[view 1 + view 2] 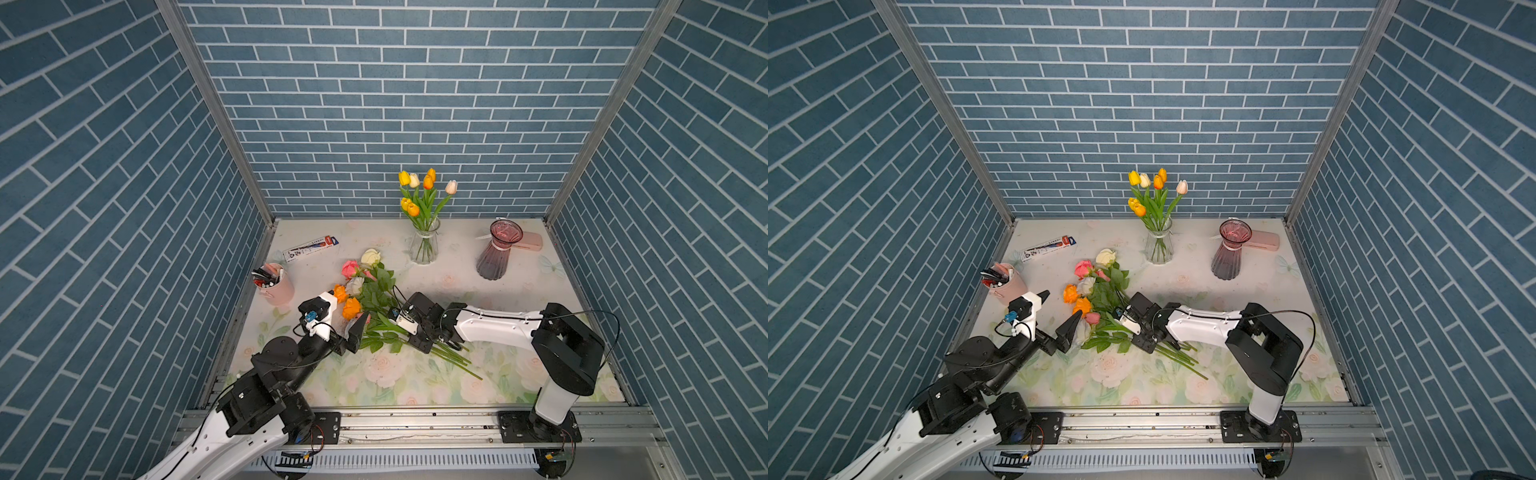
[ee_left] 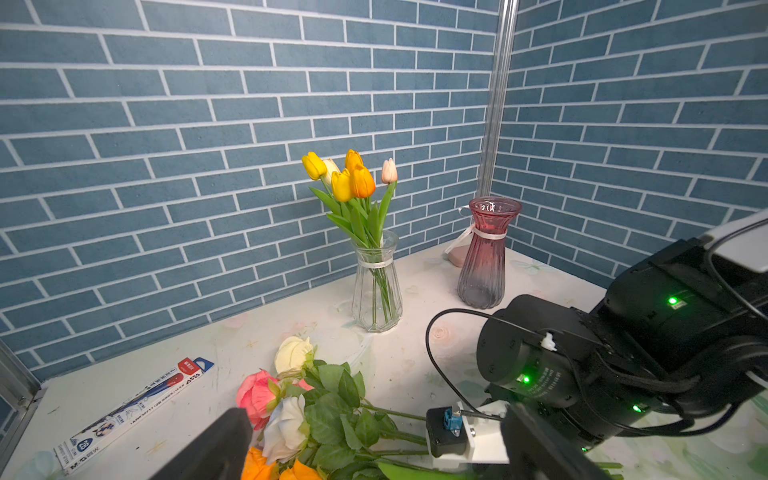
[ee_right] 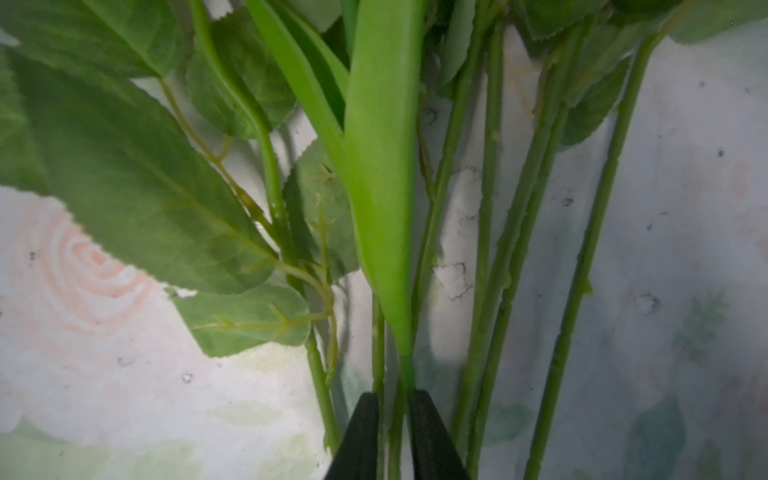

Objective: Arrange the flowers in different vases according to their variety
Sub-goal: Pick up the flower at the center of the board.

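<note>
While left tool (image 1: 1063,302) gapes beside the roses (image 1: 1084,268), right tool (image 3: 394,399) sits part open around flower stems (image 3: 408,370).

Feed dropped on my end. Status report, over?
Left gripper open beside rose heads. Right gripper part open around stems in the pile, leaves crowding. Purple vase empty; tulips in clear vase.

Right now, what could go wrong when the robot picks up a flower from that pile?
1. In the right wrist view, the right gripper has more than one of the stems between its jaws, so two flowers might lift together.
2. The leaves overlap in the pile, so pulling could drag the rest.
3. The clear vase is already crowded with tulips; another stem might tip it.
</note>
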`<state>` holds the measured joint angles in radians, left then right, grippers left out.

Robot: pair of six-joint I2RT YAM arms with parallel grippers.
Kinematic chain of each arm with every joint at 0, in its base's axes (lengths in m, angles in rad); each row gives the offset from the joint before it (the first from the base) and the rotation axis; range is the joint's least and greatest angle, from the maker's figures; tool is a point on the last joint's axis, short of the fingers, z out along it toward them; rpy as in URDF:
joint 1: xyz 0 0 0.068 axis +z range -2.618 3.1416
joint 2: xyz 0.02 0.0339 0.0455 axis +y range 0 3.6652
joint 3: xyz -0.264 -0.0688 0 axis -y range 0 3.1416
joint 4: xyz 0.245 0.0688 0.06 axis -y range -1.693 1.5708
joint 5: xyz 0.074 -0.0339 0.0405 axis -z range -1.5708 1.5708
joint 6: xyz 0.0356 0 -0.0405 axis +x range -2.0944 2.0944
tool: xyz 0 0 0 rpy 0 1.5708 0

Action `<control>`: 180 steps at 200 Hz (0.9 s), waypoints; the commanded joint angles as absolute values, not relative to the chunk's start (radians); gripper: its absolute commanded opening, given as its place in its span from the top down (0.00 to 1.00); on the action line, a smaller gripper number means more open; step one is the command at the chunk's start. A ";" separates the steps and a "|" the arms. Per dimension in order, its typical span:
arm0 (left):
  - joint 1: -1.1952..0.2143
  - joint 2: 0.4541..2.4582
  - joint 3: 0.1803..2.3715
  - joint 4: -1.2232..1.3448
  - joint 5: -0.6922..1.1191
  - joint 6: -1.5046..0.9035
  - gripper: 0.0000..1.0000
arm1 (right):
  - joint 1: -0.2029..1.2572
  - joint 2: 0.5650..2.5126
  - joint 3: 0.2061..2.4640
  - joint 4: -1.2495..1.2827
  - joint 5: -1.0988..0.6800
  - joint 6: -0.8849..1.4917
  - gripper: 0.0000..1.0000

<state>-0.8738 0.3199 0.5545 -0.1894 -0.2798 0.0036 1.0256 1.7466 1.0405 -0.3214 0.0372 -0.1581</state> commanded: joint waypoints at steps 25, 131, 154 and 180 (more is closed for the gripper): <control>-0.878 0.319 0.537 -0.185 -0.295 -0.002 0.00 | 1.026 1.766 1.072 -0.331 0.069 -0.213 0.81; -0.877 0.319 0.537 -0.186 -0.289 -0.002 0.00 | 1.026 1.807 1.093 -0.325 0.075 -0.222 0.86; -0.877 0.319 0.537 -0.186 -0.290 -0.002 0.00 | 1.026 1.822 1.107 -0.323 0.078 -0.222 0.91; -0.878 0.319 0.537 -0.189 -0.289 -0.002 0.00 | 1.026 1.816 1.115 -0.316 0.097 -0.220 1.00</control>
